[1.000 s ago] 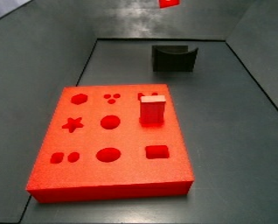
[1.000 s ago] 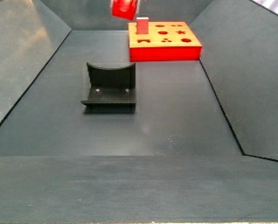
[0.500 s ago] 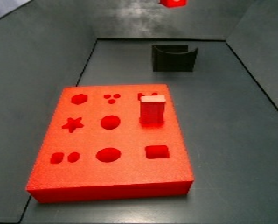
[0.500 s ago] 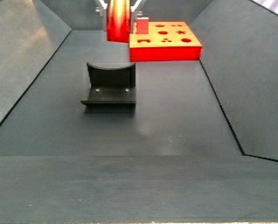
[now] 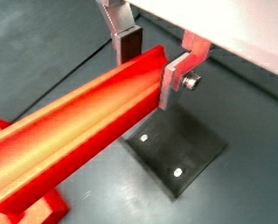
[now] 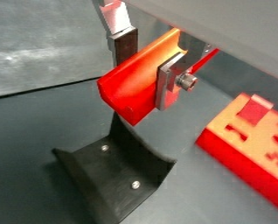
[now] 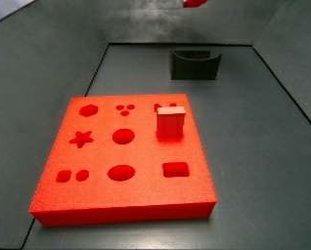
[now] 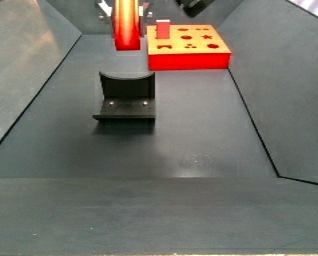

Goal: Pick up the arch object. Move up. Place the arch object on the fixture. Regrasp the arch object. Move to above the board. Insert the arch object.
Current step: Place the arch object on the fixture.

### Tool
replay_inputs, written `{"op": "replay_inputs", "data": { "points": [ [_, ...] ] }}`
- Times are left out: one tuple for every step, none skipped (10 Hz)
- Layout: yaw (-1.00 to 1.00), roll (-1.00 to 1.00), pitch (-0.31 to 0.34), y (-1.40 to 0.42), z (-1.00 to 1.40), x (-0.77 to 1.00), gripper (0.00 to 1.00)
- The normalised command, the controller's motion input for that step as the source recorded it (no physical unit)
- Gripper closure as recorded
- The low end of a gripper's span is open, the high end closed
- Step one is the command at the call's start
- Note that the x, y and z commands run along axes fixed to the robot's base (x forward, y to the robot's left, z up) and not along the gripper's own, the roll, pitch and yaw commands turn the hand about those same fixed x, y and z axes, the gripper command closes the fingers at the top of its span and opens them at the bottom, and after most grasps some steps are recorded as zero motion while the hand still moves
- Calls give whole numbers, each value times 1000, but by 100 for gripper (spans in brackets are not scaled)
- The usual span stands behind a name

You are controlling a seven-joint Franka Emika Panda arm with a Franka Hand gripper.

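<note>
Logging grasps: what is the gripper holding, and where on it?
The gripper, above the fixture, holds the arch object near one end.

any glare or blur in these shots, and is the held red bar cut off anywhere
In both wrist views the arch object is fairly sharp but unevenly lit, clamped by the gripper above the fixture. In a side view a pale glare patch sits on the back wall, and only a red sliver shows at the frame's edge. In a side view the board looks small and soft, and the bar's upper end is cropped.

Lab test bin, fixture (image 8: 124, 98), gripper (image 5: 153, 59) above
</note>
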Motion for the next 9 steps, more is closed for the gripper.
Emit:
{"op": "replay_inputs", "data": {
  "points": [
    [-178,-533,183,59,-15,136,100],
    [-172,-368,139,54,-13,94,100],
    [-154,-238,94,39,-1,72,100],
    [-165,-1000,1,60,-1000,100,100],
    [-157,-1000,-11,71,-1000,104,100],
    [-151,-1000,5,74,-1000,112,100],
    [-147,-1000,17,75,-1000,121,100],
    [-147,-1000,35,84,-1000,134,100],
    [-146,-937,40,93,-1000,146,100]
  ]
}}
